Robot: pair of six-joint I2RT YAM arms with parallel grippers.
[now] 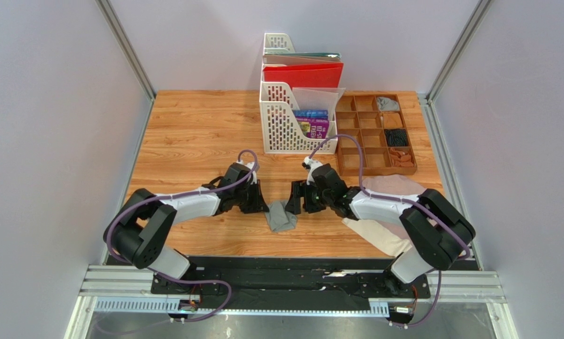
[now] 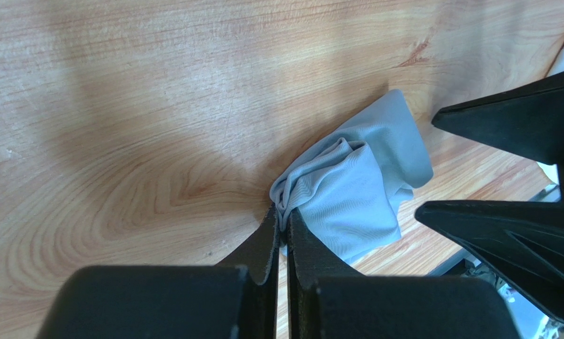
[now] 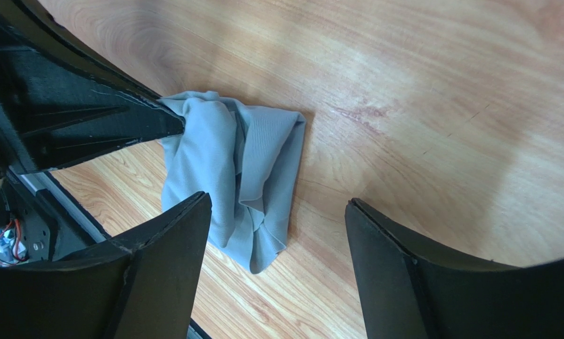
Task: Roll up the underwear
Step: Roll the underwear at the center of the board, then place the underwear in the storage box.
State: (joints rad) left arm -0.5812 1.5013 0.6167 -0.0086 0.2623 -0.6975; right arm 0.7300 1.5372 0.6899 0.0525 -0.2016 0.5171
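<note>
A: Underwear (image 1: 280,216), the grey one, lies bunched mid-tabletop (image 1: 192,127), left fingers (image 2: 283,236) clenched on its edge.
B: Right fingers (image 3: 168,247) hang released beside it. Drag it one-handed and I'd expect it to unravel.

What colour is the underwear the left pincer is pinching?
Plain light grey underwear, no pattern visible; clearest in the left wrist view.

Grey underwear (image 3: 242,162) soft matt cloth; table (image 3: 440,85) smooth wood.
</note>
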